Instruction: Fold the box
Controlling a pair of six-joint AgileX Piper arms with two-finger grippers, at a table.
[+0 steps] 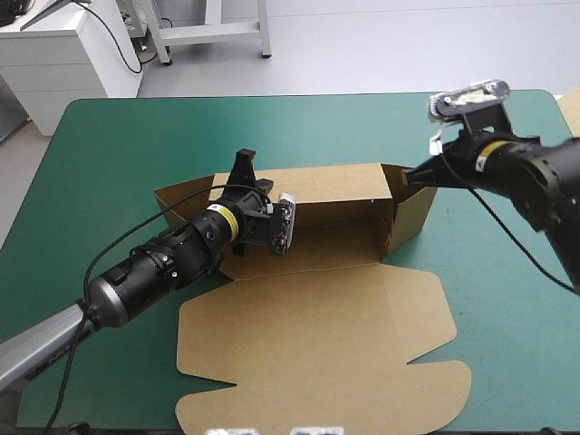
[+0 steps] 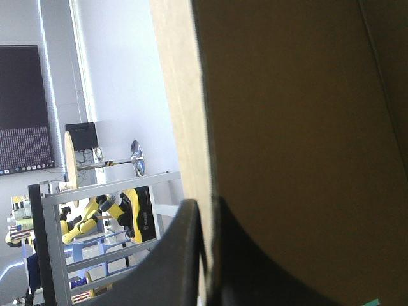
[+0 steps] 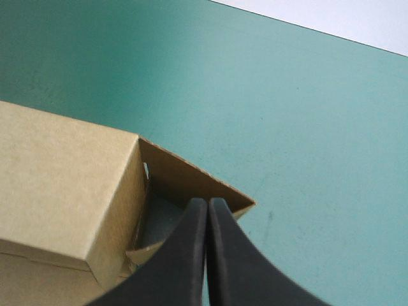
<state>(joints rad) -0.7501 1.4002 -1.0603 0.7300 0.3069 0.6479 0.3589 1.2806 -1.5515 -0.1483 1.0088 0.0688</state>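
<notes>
- Board of the brown box sat near the middle of the teal-green cover, set up as an open tray with its long side running left to right.
- The lid lay flat on the cover on the near side of the tray, its rounded tabs toward the near edge of the table.
- The far wall stood upright, and the tray's right end wall was raised as well.
- The left gripper reached into the left part of the tray and up to the top edge of the far wall.
- In the left wrist view, the left gripper had its black fingers all but closed, with the edge of the box clamped between them.
- The right gripper was at the tray's far right corner.
- In the right wrist view, the right gripper had its fingers pressed together into one point, nothing visible between them.
- Its tip lay over the edge of a triangular flap standing out from the end of the box; whether it touched the flap could not be told.
- Bare cover stretched beyond that corner.
</notes>
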